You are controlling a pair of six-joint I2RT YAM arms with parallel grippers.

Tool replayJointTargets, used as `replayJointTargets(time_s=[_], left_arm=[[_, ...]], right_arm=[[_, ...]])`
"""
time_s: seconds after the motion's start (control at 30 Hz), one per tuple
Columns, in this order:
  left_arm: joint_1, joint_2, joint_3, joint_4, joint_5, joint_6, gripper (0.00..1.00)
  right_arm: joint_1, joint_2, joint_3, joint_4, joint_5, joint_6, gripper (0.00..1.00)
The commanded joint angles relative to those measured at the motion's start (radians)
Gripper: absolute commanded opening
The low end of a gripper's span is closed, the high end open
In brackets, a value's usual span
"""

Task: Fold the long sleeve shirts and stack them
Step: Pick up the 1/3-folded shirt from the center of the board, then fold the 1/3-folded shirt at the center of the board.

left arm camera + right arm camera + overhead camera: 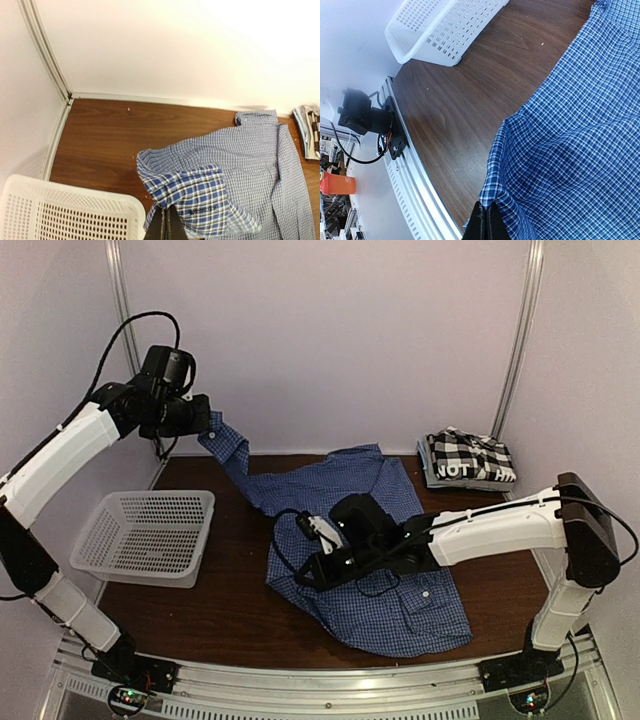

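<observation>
**Both jaws clamped on blue shirt**

My L gripper (pixel 197 422): jaws together on sleeve end of blue checked shirt (pixel 340 485), held high, cloth hanging below. My R gripper (pixel 303 575): jaws together on shirt edge, cloth spread just beside. Black-white shirt (pixel 468 458) folded, well apart from both.

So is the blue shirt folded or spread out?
Spread, not folded: the blue shirt lies open on the table, one sleeve lifted by the left claw, an edge pinched by the right claw.

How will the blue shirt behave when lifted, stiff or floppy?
Probably floppy: the blue shirt hangs slack from the left gripper, which holds its sleeve raised. Likely light: two-finger pinches suffice, the right gripper shut on its edge. Already wrinkled, it may bunch when dragged.
</observation>
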Motion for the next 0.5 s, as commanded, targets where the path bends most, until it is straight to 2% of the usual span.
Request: replayJointTargets(time_s=[0.0,0.2,0.47], left_arm=[[0.079,0.068,0.103,0.110,0.091,0.125,0.00],[0.167,0.150,0.213,0.153,0.176,0.156,0.00],[0.203,0.304,0.384,0.163,0.259,0.180,0.00]], right_arm=[[0.050,0.040,0.073,-0.042,0.055,-0.013,0.00],[0.135,0.120,0.185,-0.132,0.089,-0.040,0.00],[0.178,0.220,0.312,-0.222,0.123,-0.065,0.00]])
